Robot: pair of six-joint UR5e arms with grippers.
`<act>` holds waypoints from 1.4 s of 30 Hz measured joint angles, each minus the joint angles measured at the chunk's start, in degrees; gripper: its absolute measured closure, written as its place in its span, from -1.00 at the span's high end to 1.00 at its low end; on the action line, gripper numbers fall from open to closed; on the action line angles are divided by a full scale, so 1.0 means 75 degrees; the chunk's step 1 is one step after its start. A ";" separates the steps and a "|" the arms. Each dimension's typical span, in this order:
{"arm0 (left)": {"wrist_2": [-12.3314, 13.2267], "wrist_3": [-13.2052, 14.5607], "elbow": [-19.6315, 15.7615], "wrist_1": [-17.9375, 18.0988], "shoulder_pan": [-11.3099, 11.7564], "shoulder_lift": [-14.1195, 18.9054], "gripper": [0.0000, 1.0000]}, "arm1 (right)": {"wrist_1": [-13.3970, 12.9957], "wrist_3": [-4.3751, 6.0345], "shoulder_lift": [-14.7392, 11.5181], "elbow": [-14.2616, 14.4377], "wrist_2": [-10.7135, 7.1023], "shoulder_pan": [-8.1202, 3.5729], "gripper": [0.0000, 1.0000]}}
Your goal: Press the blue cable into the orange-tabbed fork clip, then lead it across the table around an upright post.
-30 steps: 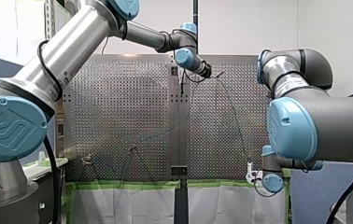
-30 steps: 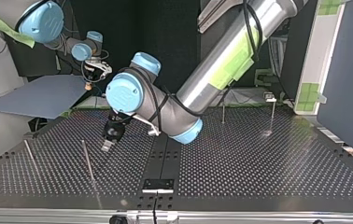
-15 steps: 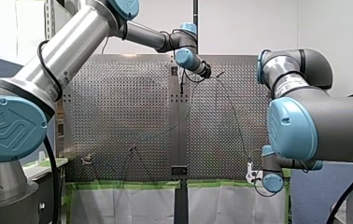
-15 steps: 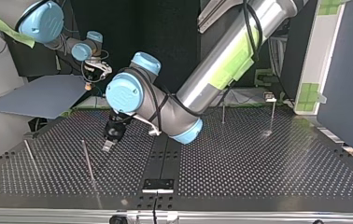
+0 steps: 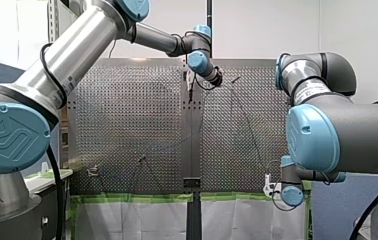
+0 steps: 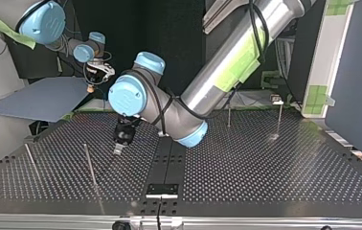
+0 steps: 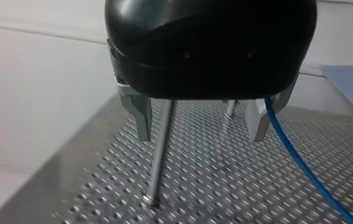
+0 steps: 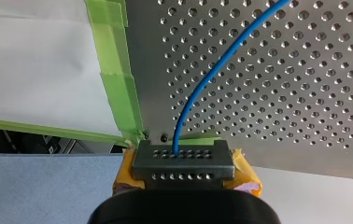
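In the left wrist view my left gripper (image 7: 200, 137) is open, black with bare metal fingers (image 7: 142, 116). An upright metal post (image 7: 158, 158) stands just ahead of it, in line with the gap and nearer one finger. The blue cable (image 7: 300, 163) runs past the other finger, down to the perforated table. In the top view this gripper (image 6: 119, 146) hangs low over the table beside a thin post (image 6: 90, 165). My right gripper (image 8: 184, 172), with yellow pads, is shut on the blue cable (image 8: 202, 81) at the table's corner. A small clip (image 5: 93, 171) sits by the front view's near left edge.
More thin posts stand on the table (image 6: 265, 172): one at the top view's left (image 6: 30, 160) and two at its far right (image 6: 229, 115). Green tape (image 8: 118, 88) lines the table's edge by my right gripper. A black strip (image 6: 169, 158) runs down the table's middle.
My left gripper has shifted a little toward the top view's right and turned slightly. My right arm has stayed where it was.
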 joint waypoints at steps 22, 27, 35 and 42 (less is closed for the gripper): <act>-0.0695 0.0624 -0.0642 -0.1710 0.0025 -0.0001 1.00 | 0.0368 -0.0293 -0.0538 -0.0027 -0.0399 0.0104 -1.00; -0.1108 0.0827 -0.0644 -0.2135 0.0022 -0.0001 1.00 | 0.0706 -0.0104 -0.0929 -0.0026 -0.0410 0.0219 -1.00; -0.1774 0.1323 -0.0644 -0.2688 0.0014 0.0000 1.00 | 0.1199 0.0146 -0.1565 -0.0028 -0.0418 0.0387 -1.00; -0.2375 0.1573 -0.0643 -0.2767 0.0002 0.0000 1.00 | 0.1470 0.0523 -0.2116 -0.0033 -0.0453 0.0420 -1.00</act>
